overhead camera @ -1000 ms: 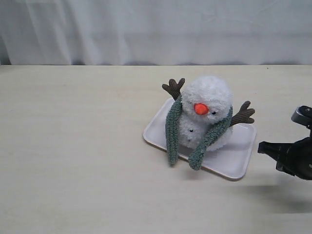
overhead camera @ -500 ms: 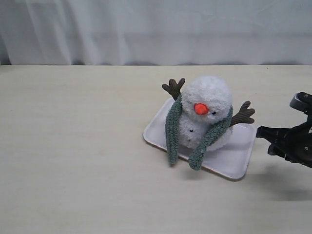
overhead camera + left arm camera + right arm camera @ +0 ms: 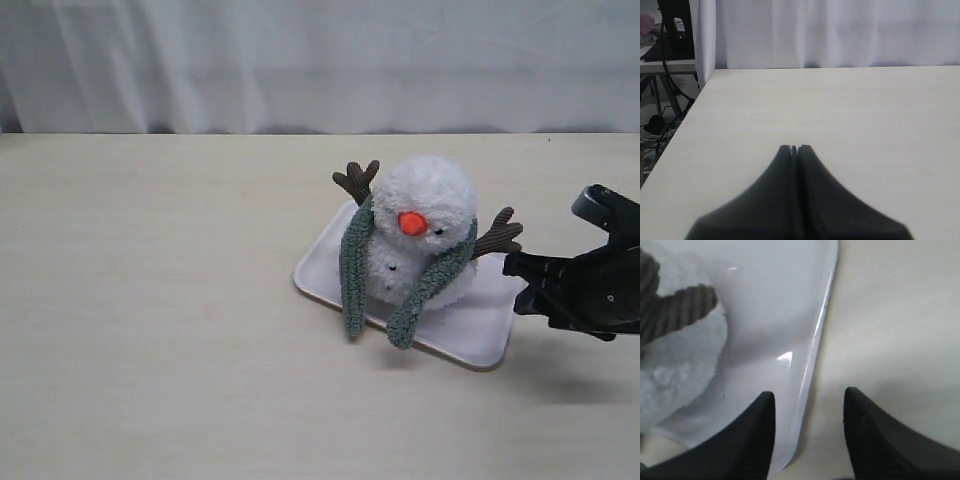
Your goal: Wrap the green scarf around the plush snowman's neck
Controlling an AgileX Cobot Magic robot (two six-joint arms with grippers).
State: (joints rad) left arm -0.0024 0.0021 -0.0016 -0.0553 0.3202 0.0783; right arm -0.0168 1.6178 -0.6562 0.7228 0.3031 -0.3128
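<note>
The plush snowman (image 3: 424,205) sits on a white tray (image 3: 487,325). The green scarf (image 3: 353,262) lies round the back of its neck, and both ends hang down its front over the tray's near rim. My right gripper (image 3: 516,284) is open at the tray's right edge, just below the snowman's brown twig arm (image 3: 497,238). In the right wrist view its gripper (image 3: 810,397) straddles the tray rim (image 3: 816,352), with white fluff (image 3: 670,375) and the twig arm (image 3: 680,310) off to one side and nothing held. My left gripper (image 3: 795,148) is shut and empty over bare table.
A white curtain (image 3: 320,60) hangs behind the pale table (image 3: 150,300). The left wrist view shows the table's side edge (image 3: 690,105), with a stand and cables (image 3: 670,45) beyond it.
My right gripper has opened and moved left, from off the tray to its right edge. The snowman, scarf and tray have not moved.
</note>
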